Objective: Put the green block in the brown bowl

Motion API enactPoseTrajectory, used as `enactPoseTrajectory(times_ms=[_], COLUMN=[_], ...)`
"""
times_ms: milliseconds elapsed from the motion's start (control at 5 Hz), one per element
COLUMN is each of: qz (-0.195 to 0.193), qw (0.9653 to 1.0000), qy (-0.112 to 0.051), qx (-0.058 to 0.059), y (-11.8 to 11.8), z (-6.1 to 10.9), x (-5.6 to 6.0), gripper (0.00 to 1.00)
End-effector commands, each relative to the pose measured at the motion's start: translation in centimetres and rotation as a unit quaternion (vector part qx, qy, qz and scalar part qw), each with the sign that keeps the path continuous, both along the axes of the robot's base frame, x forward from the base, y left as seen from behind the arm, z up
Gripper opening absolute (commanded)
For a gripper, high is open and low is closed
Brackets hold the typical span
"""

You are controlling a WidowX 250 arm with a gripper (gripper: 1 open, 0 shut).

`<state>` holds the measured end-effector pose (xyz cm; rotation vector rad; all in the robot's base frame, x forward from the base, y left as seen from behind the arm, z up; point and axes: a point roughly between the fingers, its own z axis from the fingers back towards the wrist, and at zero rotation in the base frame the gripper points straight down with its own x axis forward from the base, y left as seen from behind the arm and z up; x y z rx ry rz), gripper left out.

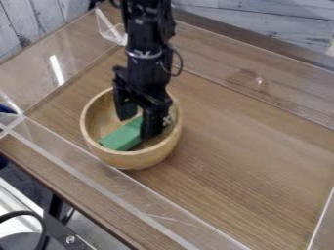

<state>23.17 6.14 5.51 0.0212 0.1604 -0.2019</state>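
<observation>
The brown bowl (132, 156) stands on the wooden table, left of centre. The green block (124, 137) lies inside it, leaning against the left inner wall. My gripper (139, 117) points straight down over the bowl, its black fingers (119, 102) apart just above and behind the block. Nothing is held between them. The right finger hides part of the bowl's far inner wall.
The wooden table (248, 146) is ringed by a low clear plastic wall (59, 156) along its front and left edges. Grey boards run behind the table at the top of the view.
</observation>
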Motion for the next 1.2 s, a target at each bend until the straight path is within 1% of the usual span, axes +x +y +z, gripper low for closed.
enactPoseTrajectory(times_ms=[0,200,400,600,800,1000], qz=[0.002,0.008,-0.008,-0.048,-0.080,-0.087], qw=[0.9991,0.9984,0.9951,0.9920,0.9873,0.9883], qy=[-0.043,-0.055,-0.097,-0.108,-0.120,-0.111], qx=[0.006,0.004,-0.015,-0.044,-0.067,-0.058], y=[0.3,0.3,0.1,-0.8,-1.3,-1.5], z=[4.1,7.0,8.7,6.8,5.0,5.1], x=[0.9,0.8,0.7,0.2,-0.2,-0.7], gripper=[1.00,1.00,1.00,1.00,1.00,1.00])
